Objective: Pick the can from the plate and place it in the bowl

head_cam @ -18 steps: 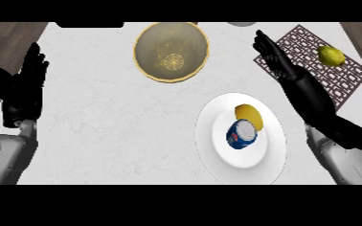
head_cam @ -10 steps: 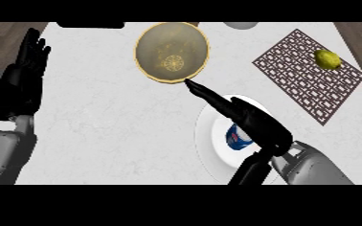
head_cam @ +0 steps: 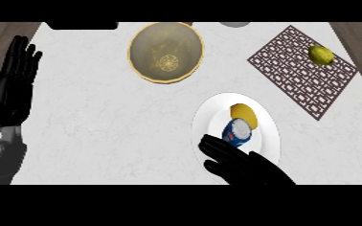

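Observation:
A blue can with a silver top [head_cam: 238, 131] lies on the white plate [head_cam: 212, 112] beside a yellow fruit [head_cam: 244, 113]. The olive bowl with a gold rim [head_cam: 165, 51] stands at the back middle of the counter. My right hand [head_cam: 244, 166] shows at the lower edge, fingers straight, its fingertips [head_cam: 211, 142] beside the can over the plate's left part. My left hand [head_cam: 18, 82] rests open at the left edge, fingers up, far from the can and bowl.
A brown lattice mat [head_cam: 297, 76] lies at the back right with a green-yellow fruit [head_cam: 321, 54] on it. A grey round object [head_cam: 234, 24] and a dark block [head_cam: 83, 25] sit at the counter's far edge.
My right hand has drawn back toward the lower edge, uncovering the can and plate. The left hand has barely moved.

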You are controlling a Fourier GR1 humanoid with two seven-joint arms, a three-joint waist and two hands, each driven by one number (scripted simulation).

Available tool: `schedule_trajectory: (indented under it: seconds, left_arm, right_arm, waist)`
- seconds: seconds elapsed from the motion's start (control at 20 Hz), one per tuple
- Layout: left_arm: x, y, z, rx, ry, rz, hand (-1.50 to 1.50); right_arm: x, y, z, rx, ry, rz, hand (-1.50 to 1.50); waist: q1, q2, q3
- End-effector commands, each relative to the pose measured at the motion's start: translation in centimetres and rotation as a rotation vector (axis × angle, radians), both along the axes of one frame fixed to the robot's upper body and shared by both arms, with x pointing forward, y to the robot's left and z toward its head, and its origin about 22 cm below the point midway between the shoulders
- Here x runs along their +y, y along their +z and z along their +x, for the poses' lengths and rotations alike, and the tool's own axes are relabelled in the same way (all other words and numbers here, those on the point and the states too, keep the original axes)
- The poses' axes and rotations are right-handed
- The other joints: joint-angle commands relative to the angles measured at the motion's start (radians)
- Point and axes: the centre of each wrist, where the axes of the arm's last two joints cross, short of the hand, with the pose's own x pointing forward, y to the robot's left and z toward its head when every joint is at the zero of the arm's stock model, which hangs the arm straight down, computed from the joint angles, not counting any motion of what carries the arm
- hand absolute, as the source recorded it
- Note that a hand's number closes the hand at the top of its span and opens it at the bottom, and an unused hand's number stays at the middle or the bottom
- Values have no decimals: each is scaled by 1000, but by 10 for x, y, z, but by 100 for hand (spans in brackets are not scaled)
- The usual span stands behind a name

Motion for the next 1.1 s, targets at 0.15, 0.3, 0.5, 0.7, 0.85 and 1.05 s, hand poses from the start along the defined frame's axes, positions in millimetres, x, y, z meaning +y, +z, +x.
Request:
schedule_trajectory:
  seconds: [0.15, 0.3, 0.5, 0.7, 0.85, 1.05]
  left_arm:
    - [4, 2, -1, -5, 3, -17, 0]
    - [7, 7, -2, 1, -6, -1, 0]
    - [10, -11, -10, 5, -19, 6, 0]
    - [-6, -9, -6, -19, -17, 8, 0]
    - [6, -2, -2, -5, -32, -9, 0]
    - [-17, -2, 6, -14, -30, -15, 0]
  right_arm:
    - [-60, 66, -12, -158, -135, -276, -150]
    - [-67, 105, -13, -152, -197, -410, -150]
    - [-76, 119, -14, -148, -188, -718, -150]
    - [-82, 138, -7, -97, -142, -879, -150]
    - [-81, 154, -2, -126, -128, -1022, -150]
    - [-77, 143, 5, -65, -94, -1048, -150]
  waist:
    - [-18, -2, 0]
    - [-7, 0, -2]
    - [1, 1, -3]
    - [11, 5, -1]
    - [17, 6, -2]
    - [14, 6, 0]
